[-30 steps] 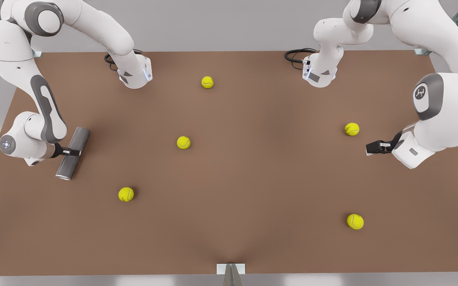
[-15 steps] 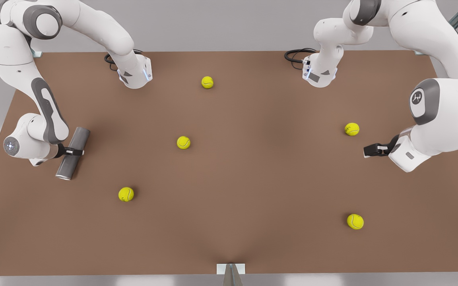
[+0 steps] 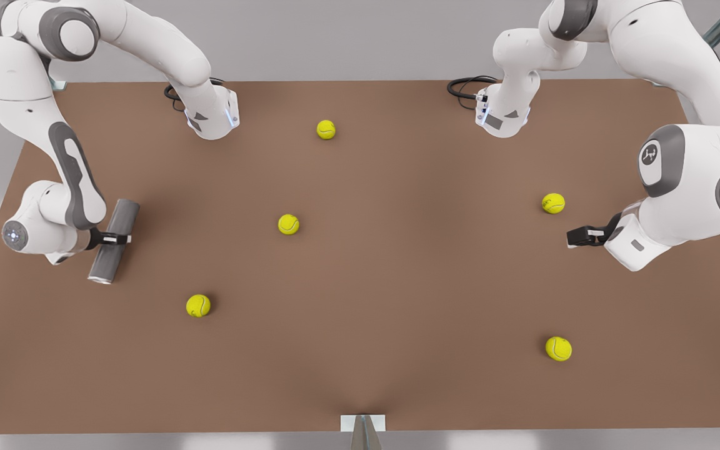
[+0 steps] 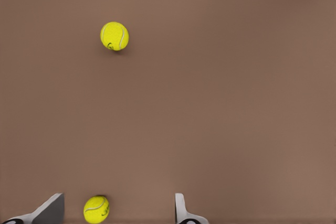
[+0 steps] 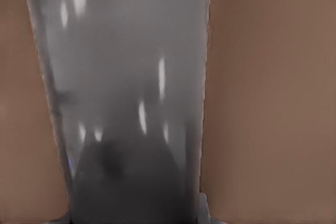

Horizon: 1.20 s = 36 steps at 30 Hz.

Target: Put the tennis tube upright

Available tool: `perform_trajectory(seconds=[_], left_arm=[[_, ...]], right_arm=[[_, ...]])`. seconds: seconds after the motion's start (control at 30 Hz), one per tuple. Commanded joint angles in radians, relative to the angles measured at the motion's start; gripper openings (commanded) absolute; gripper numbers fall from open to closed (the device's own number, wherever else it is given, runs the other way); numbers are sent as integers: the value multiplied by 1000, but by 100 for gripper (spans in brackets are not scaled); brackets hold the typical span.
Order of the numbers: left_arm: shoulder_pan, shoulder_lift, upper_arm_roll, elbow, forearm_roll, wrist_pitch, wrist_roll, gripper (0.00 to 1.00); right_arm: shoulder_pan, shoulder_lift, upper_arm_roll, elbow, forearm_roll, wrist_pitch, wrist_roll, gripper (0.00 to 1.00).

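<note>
The tennis tube point(image 3: 124, 215) is a dark grey cylinder lying lengthwise near the table's edge at the front view's left, its metallic rim toward the front edge. My right gripper point(image 3: 116, 238) is shut on the tube's middle, reaching in from the side. The right wrist view has the tube point(image 5: 126, 77) close up between the fingertips point(image 5: 203, 209). Whether the tube rests on the table or hangs just above it, I cannot tell. My left gripper point(image 3: 575, 237) waits open at the front view's right, high over the table. Its fingers point(image 4: 181, 211) stand apart with nothing held.
Several yellow-green tennis balls lie scattered on the brown table point(image 3: 397, 300): one point(image 3: 289, 224) in the middle, one point(image 3: 198, 305) front-left, one point(image 3: 553, 203) just beyond the left gripper. Both arm bases point(image 3: 213, 115) stand at the back edge.
The right gripper and the tube have barely moved. The left gripper has crept toward the front view's left, still open.
</note>
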Motion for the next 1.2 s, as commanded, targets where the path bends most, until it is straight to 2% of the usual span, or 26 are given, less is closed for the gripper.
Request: perform_trajectory(seconds=[0.0, 0.07, 0.17, 0.3, 0.6, 0.77, 0.97, 1.17], left_arm=[[0, 0, 0, 0, 0, 0, 0, 100], [-2, 0, 0, 0, 0, 0, 0, 100], [-2, 0, 0, 0, 0, 0, 0, 100], [-2, 0, 0, 0, 0, 0, -2, 100], [-9, 0, 0, 0, 0, 0, -5, 100], [-9, 0, 0, 0, 0, 0, -5, 100], [-9, 0, 0, 0, 2, 0, -5, 100], [-11, 0, 0, 0, 2, 0, -5, 100]], right_arm=[[-1, -1, 3, 0, -3, -1, 2, 59], [-15, -30, 66, 22, -3, -35, 2, 60], [50, -53, 116, 166, -6, -165, 6, 61], [218, -50, 116, 284, -6, -210, 6, 62], [620, -48, 124, 387, -12, -230, -41, 62], [760, -36, 122, 428, -18, -222, -112, 62], [970, 25, 119, 476, -109, -152, -133, 62], [1130, 222, 109, 687, -164, -129, -480, 62]])
